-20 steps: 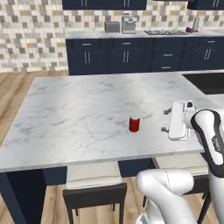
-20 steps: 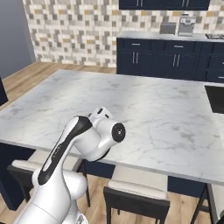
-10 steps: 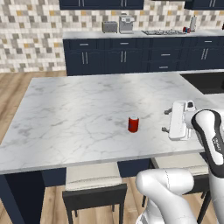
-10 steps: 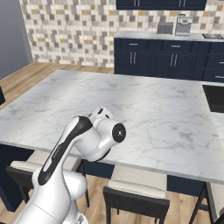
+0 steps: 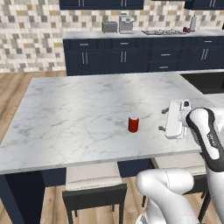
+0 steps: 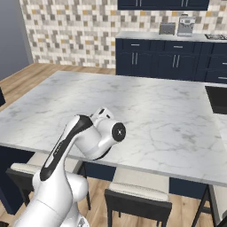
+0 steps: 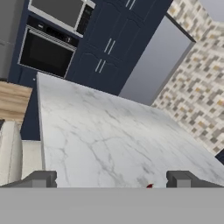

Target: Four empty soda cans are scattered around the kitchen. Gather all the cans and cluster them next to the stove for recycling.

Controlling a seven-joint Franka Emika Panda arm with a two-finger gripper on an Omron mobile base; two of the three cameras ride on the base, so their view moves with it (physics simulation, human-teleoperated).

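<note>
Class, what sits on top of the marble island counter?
One red soda can stands upright on the island counter. The robot's arm covers part of the counter's near edge.

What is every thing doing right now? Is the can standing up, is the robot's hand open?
red soda can: standing upright on the island counter, nothing touching it.
gripper: open, holding nothing, apart from the can.
island counter: white marble, carrying the can.
stove: far away on the back counter, burners unlit.
stool: tucked under the island edge.
</note>
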